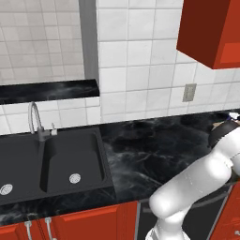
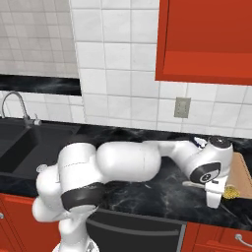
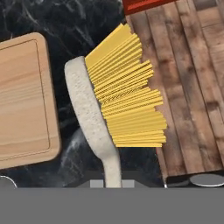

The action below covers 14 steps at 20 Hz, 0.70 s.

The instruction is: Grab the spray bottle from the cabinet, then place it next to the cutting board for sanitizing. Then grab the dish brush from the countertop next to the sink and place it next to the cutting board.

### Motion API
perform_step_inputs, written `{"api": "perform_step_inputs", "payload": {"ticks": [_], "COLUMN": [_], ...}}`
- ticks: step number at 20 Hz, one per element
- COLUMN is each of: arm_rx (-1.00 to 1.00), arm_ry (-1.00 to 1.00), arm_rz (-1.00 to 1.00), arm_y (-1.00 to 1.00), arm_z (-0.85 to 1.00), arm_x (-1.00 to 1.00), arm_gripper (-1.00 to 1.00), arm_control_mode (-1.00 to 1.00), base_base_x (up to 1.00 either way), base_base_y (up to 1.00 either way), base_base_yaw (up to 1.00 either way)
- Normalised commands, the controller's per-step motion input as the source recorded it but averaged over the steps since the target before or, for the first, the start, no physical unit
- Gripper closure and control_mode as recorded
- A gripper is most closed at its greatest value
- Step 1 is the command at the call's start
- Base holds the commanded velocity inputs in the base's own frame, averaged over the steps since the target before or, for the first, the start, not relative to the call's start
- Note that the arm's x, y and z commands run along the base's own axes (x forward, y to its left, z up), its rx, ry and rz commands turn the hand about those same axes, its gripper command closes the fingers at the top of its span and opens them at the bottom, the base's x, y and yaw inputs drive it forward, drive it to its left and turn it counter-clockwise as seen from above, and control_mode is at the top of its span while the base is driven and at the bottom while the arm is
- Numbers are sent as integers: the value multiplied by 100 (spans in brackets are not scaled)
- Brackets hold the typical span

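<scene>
The gripper (image 2: pixel 214 197) hangs low over the right end of the countertop (image 1: pixel 154 150), pointing down, with the dish brush (image 3: pixel 103 118) beneath it; the handle runs up into the hand at the bottom of the hand view, and the fingertips show there on either side of the handle, clamped on it. In the right base view the yellow bristles (image 2: pixel 230 192) peek out just beside the gripper, close to the counter's front edge. The cutting board (image 3: pixel 24 98) lies just beside the brush, on its cream back side, a narrow strip of black marble between them; in the right base view the board (image 2: pixel 241 170) sits behind the wrist. On the bristle side, beyond the counter's edge, a brown plank floor (image 3: pixel 192 83) shows below. A small white and bluish thing (image 1: pixel 233 115) stands at the far right beside the cutting board, too clipped to name. Farther left lie the black double sink (image 1: pixel 51 164) and its chrome faucet (image 1: pixel 34 117), well apart from the brush. White tiles carry a wall outlet (image 2: pixel 182 107), with the red cabinet (image 2: pixel 206 39) above. The brush's long axis runs from handle at the hand to rounded head away from it, bristles fanning sideways, away from the board.
</scene>
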Motion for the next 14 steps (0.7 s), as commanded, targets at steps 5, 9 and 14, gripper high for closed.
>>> {"api": "perform_step_inputs", "payload": {"ticks": [5,9,14], "arm_rx": [0,0,0], "arm_ry": [0,0,0], "arm_rz": [0,0,0], "arm_y": [-35,-13,-17], "arm_z": [-35,-29,-33], "arm_x": [10,24,19], "arm_gripper": [100,100,100], "arm_control_mode": [-100,-100,-100], "base_base_x": [0,0,0], "base_base_y": [0,0,0], "base_base_yaw": [0,0,0]}}
